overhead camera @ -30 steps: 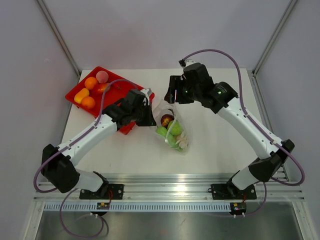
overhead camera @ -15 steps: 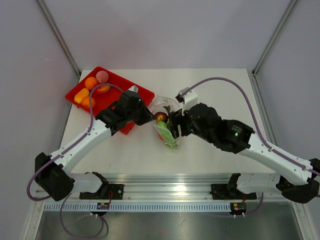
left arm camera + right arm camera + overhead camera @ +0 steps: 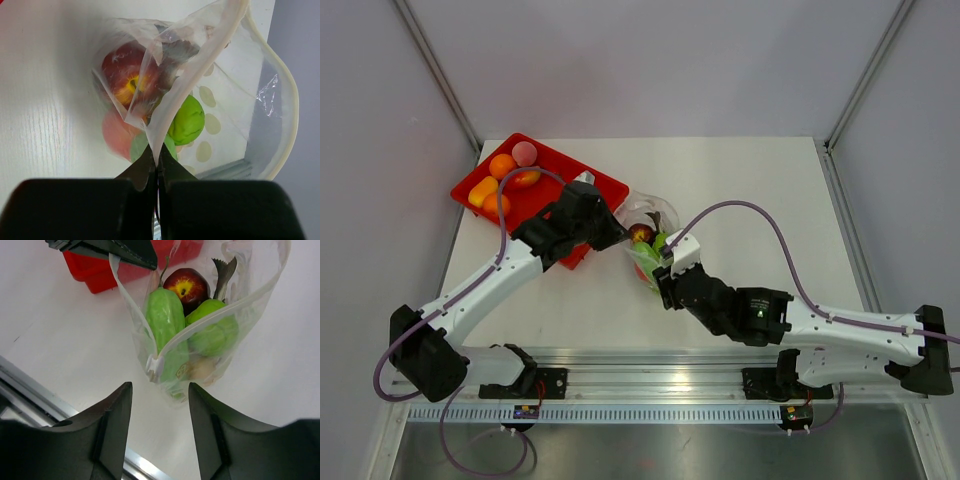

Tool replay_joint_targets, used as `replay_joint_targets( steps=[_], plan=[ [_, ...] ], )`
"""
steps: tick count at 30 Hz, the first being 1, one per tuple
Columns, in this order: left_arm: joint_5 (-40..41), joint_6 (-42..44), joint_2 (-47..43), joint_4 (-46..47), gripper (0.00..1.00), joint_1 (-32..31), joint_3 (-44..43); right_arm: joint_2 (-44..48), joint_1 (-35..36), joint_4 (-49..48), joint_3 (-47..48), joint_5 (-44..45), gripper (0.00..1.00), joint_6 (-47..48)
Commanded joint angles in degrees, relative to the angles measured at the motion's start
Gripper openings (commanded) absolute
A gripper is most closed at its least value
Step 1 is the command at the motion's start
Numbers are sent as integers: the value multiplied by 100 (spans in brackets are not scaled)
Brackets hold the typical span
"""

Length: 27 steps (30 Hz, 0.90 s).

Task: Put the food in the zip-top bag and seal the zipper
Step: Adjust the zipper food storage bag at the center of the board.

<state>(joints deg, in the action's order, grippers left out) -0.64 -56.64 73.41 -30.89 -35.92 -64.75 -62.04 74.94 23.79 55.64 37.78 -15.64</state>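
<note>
The zip-top bag (image 3: 648,243) lies mid-table with its mouth held open. Inside it are a red apple (image 3: 187,286), a long green vegetable (image 3: 164,320), a round green fruit (image 3: 216,334) and a pink piece (image 3: 116,132). My left gripper (image 3: 156,156) is shut on the bag's film edge; in the top view it (image 3: 616,235) is at the bag's left side. The zipper (image 3: 235,305) is open, with a white slider (image 3: 153,365) at its near end. My right gripper (image 3: 159,390) is open and empty, just short of the slider.
A red tray (image 3: 548,196) stands at the back left under my left arm. It holds several orange pieces (image 3: 502,165) and a pink one (image 3: 524,152). The table's metal front rail (image 3: 650,355) runs close behind my right gripper.
My right arm has swung from behind the bag round to its near side, well above the table. My left gripper has stayed on the bag's edge, and the mouth has opened wider.
</note>
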Motion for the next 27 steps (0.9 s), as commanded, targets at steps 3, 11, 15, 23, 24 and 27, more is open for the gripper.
replay_joint_targets(
  steps=[3, 11, 15, 23, 24, 27],
  plan=[
    [205, -14, -186, 242, 0, -3, 50, 96, 83, -1675, -518, 652, 49, 263],
    [161, -48, -222, 251, 0, -3, 103, -159, 74, -1965, -589, 608, 36, 228],
    [143, -93, -300, 286, 0, -3, 199, -133, 82, -2177, -730, 564, 33, 193],
    [-67, 12, -564, 225, 0, -37, 253, -2, 13, -2045, -870, 635, 3, 130],
    [-41, 48, -677, 146, 0, -116, 200, 51, -66, -1949, -827, 478, 2, 131],
    [38, 214, -967, -30, 0, -248, 296, 306, -654, -1501, -730, -522, 0, 183]
  ],
)
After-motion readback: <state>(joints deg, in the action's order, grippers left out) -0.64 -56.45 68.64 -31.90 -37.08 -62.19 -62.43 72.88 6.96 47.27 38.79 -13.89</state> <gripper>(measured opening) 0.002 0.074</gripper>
